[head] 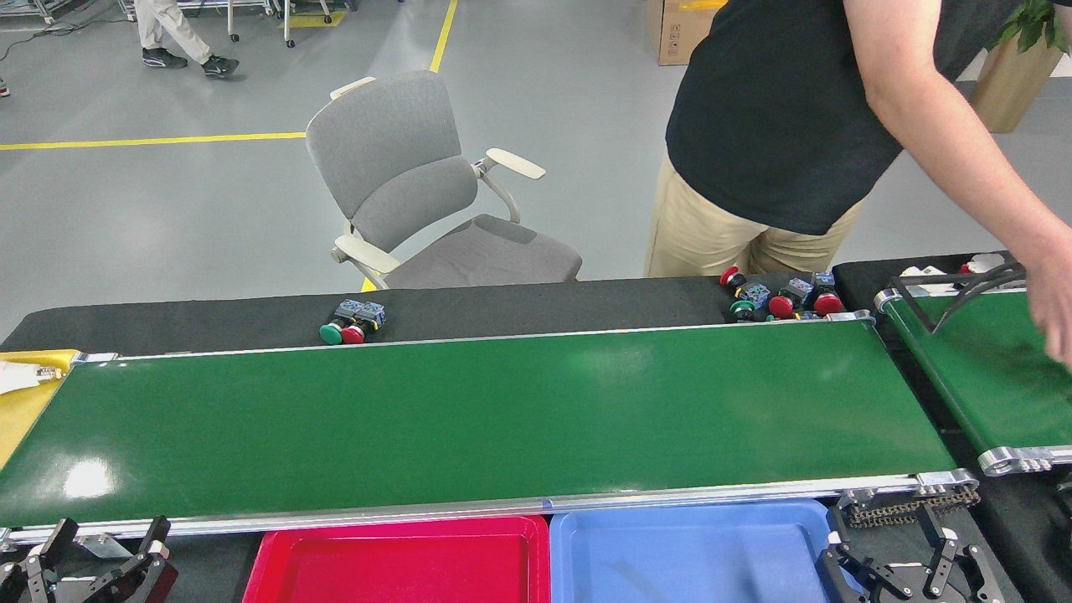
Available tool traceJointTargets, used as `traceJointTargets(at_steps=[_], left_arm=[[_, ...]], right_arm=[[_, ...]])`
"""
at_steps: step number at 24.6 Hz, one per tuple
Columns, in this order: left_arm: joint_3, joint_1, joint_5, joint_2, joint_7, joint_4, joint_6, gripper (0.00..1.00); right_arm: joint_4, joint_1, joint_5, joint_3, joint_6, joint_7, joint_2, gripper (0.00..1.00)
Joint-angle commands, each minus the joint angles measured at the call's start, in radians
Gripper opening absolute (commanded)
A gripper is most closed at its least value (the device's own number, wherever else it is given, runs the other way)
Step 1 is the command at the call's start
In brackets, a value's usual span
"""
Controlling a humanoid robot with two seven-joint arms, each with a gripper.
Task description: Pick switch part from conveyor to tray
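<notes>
Along the near rail of the conveyor (469, 410), both grippers sit low at the bottom corners, holding nothing.

Left gripper (100, 548) and right gripper (896, 561) each show fingers spread apart, though both are partly cut off by the frame's edge, so the spread is only roughly judged. No switch part lies on the green belt; a pair of switch parts (353, 322) rests on the black mat just beyond the far rail, and a cluster of switch parts (783, 297) sits near the belt's far right corner. A red tray (402, 561) and a blue tray (687, 553) lie side by side, touching, below the near rail. A person (779, 126) stands behind, hand (1053, 310) over the shorter angled belt (980, 377).
</notes>
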Motion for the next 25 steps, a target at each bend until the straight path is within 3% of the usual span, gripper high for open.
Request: traceJointTargets(at_steps=[1,25], left_arm=[[0.001,-0.003,0.002,0.003,0.008,-0.014,0.005,1.00],[-0.004,-0.004,-0.004,-0.026,0.005,-0.020,0.013,1.00]], right_arm=[[-0.014,-0.005,-0.005,-0.007,0.006,-0.001,0.000,1.00],[-0.011,0.000,-0.005,-0.006,0.004,-0.013,-0.003,1.00]])
